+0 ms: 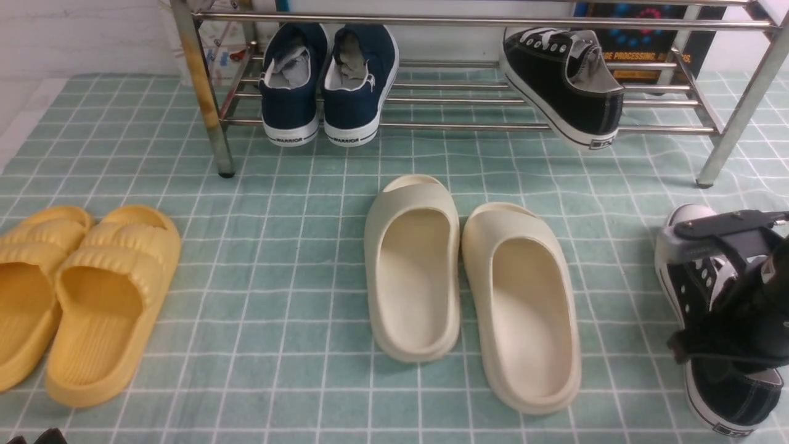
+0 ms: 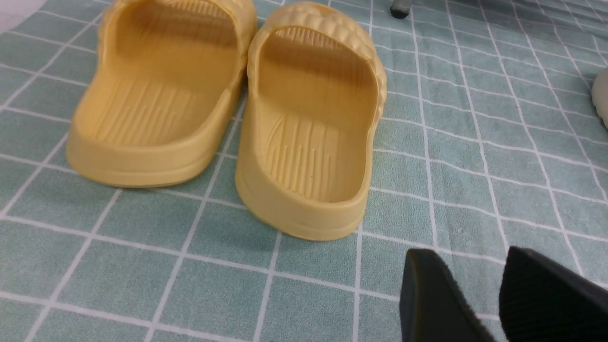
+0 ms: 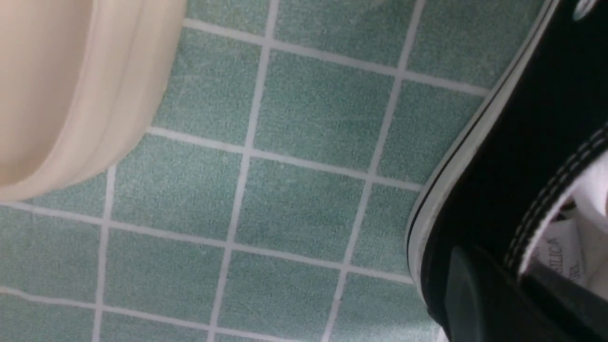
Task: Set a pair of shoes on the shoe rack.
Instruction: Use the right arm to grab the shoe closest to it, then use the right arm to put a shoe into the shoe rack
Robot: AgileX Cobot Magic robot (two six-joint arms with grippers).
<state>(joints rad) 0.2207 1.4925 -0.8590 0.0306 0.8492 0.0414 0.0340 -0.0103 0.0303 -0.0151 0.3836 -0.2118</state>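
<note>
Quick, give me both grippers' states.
Left gripper: open, holding nothing.
Right gripper: closed, pinching the side wall of the black sneaker on the cloth.

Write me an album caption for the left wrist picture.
Two yellow slippers side by side on a green checked cloth.

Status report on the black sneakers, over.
Right gripper shut on near sneaker's collar, on floor; left gripper open, empty. Other black sneaker on rack. Nothing visibly blocking.
</note>
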